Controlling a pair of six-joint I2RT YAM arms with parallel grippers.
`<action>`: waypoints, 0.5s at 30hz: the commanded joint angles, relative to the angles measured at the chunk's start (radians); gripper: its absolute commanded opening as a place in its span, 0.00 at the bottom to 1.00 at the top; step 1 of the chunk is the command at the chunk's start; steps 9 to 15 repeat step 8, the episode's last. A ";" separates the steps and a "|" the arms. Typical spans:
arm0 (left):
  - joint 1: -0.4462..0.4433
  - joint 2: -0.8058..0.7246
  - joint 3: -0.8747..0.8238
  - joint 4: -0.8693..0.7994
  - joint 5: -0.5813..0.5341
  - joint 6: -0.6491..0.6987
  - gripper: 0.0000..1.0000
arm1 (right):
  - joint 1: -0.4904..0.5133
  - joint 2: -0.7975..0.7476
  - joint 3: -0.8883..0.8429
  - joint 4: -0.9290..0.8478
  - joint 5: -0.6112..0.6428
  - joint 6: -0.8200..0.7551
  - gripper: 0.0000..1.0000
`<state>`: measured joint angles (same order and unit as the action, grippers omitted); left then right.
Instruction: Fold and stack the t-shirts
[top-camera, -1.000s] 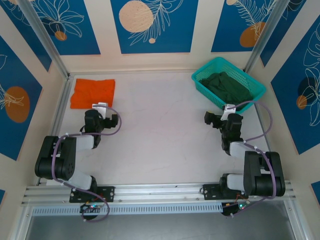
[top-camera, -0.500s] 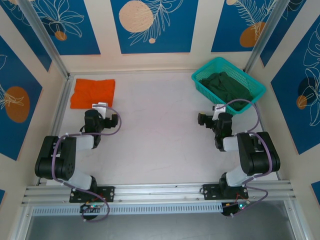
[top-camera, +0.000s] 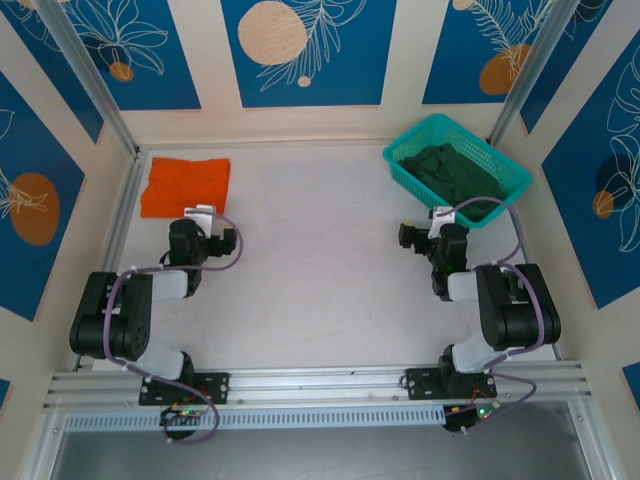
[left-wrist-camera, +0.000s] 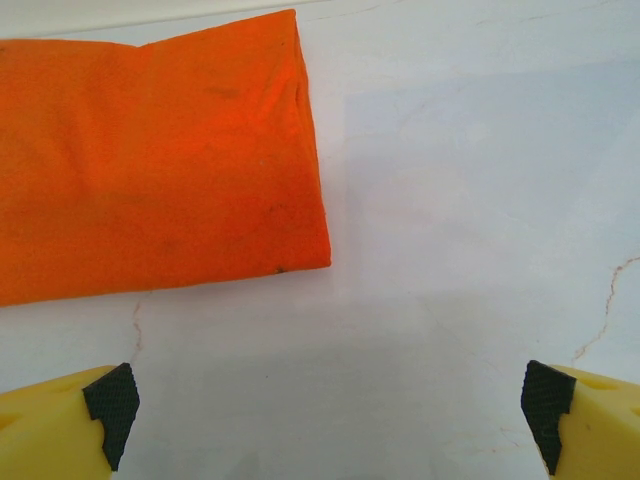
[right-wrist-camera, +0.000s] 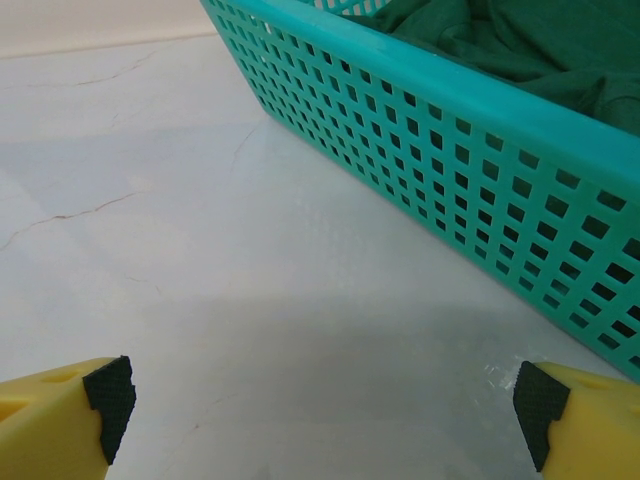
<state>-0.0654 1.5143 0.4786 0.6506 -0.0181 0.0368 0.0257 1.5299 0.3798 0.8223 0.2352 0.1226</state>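
Two pairs of fingers, both spread wide with nothing between the tips.

Right fingers: yellow, with black pads, open. In the right wrist view bare desk lies between the tips. They point at the near wall of the teal mesh basket, near it but not touching. From above, the right arm sits on the near side of the basket, its body folded back toward the base.

Left fingers: same yellow with black pads, open, over bare desk. From above, the left arm is well to the left of the basket and nearer the bases than the basket is.

Green t-shirt: bunched inside the basket, not folded, with dark cloth showing above the rim. The top view shows it lying in a heap between the basket walls.

Orange t-shirt: flat on the desk, folded into a rough rectangle, the edges slightly uneven. It lies well apart from the basket, across the desk to its left, at about the same depth. The left fingers point at its near edge and are clear of the cloth.

Basket sits angled at the far right of the desk.
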 joint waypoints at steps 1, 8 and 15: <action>0.012 0.009 0.012 0.015 0.024 0.010 1.00 | 0.001 -0.007 0.014 0.030 -0.004 0.002 0.99; 0.013 -0.004 -0.006 0.031 0.026 0.011 1.00 | -0.001 -0.006 0.016 0.029 -0.003 0.002 0.99; 0.013 -0.004 -0.006 0.031 0.026 0.011 1.00 | -0.001 -0.006 0.016 0.029 -0.003 0.002 0.99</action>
